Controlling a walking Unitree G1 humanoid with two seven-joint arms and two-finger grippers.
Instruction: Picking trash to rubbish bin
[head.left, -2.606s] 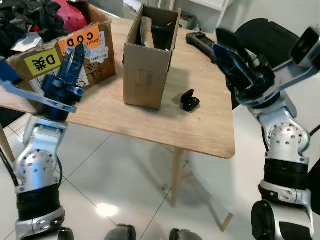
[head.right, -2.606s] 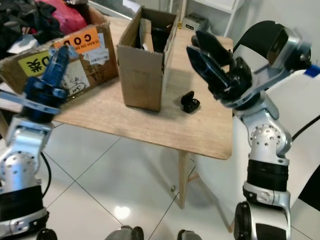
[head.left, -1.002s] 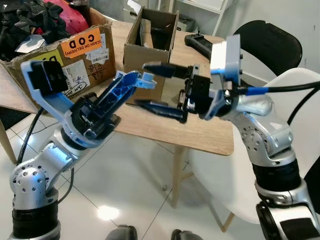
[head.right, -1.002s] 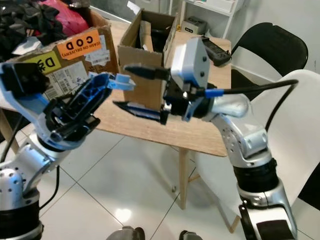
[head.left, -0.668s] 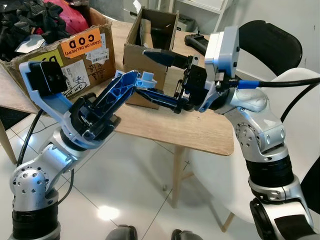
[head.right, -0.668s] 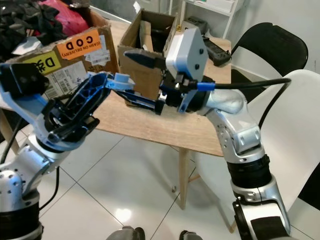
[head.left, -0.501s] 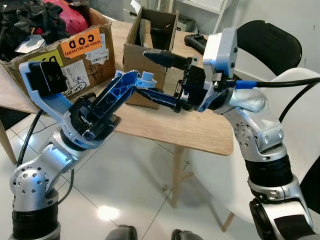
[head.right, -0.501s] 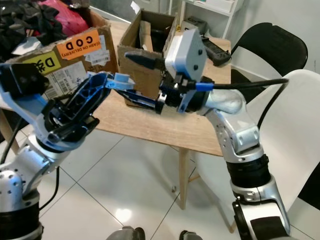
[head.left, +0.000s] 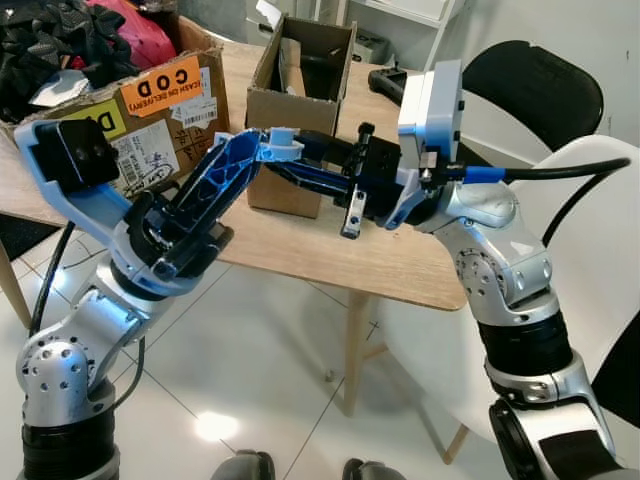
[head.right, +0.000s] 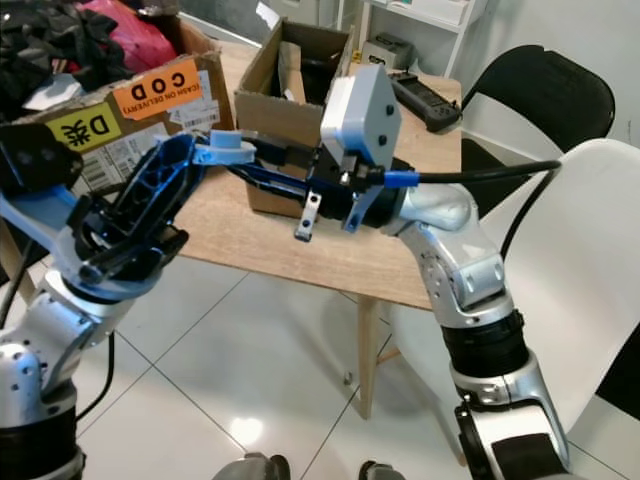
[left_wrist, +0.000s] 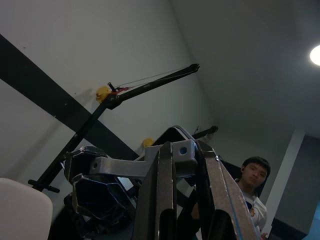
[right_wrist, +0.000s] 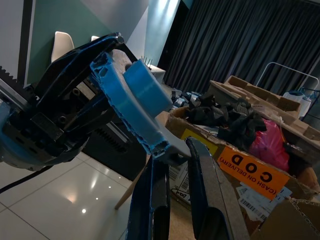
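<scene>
Both my arms are raised in front of the wooden table (head.left: 420, 265), fingers pointing at each other. My left gripper (head.left: 272, 143) has blue fingers pressed together with a pale blue plastic piece between them. My right gripper (head.left: 287, 157) points left, its dark fingers (right_wrist: 197, 165) drawn close with only a thin gap, holding the piece's other end. Its tips lie right by the pale blue piece in the left gripper. The piece is the trash; no rubbish bin can be made out; my right arm hides the table's middle.
An open brown cardboard box (head.left: 300, 70) stands on the table behind the grippers. A larger box (head.left: 150, 95) with orange and yellow labels holds dark clothes at left. A black chair (head.left: 540, 95) and white chair (head.left: 590, 250) stand at right. A person (left_wrist: 254, 175) stands beyond.
My right gripper's fingers, wide apart a second ago, have closed together. My left gripper has risen slightly, my right has come down slightly, and their tips now meet at the piece.
</scene>
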